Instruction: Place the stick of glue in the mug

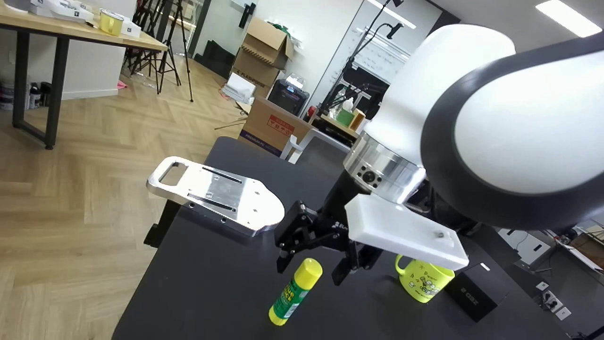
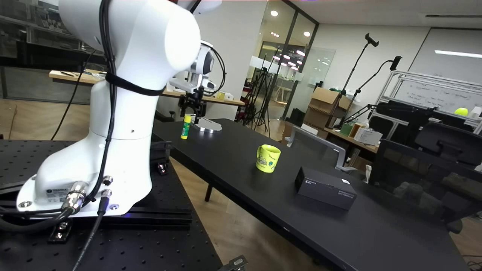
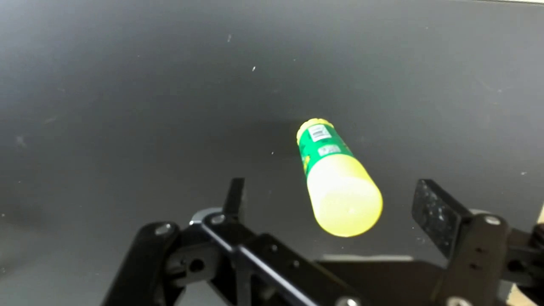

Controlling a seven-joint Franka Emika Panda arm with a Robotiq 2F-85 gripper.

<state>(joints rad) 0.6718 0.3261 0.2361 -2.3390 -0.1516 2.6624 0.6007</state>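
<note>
"Glue [image 1: 291, 296] — where does it stand from your pincer [image 3: 332, 199]?"

"Upright on the table [image 1: 212, 283]; in the wrist view its cap [image 3: 345, 204] shows between my two fingers [image 3: 435, 216], with a gap on either side."

"And the pincer itself?"

"Parted wide, clear of the glue — though whether my fingers reach the cap's level, I cannot tell."

"The mug [image 1: 424, 282]?"

"Upright too, well apart from the glue, near a black box [image 2: 325, 188]."

"Where's the glue stick [image 1: 295, 292]?"
"Upright on the black bench [image 1: 217, 283], near the hand [image 1: 310, 271], its jaws parted."
"And the lime mug [image 1: 424, 282]?"
"Near the ZED 2 box [image 1: 476, 292], its top partly hidden behind a white block [image 1: 408, 231]."
</note>
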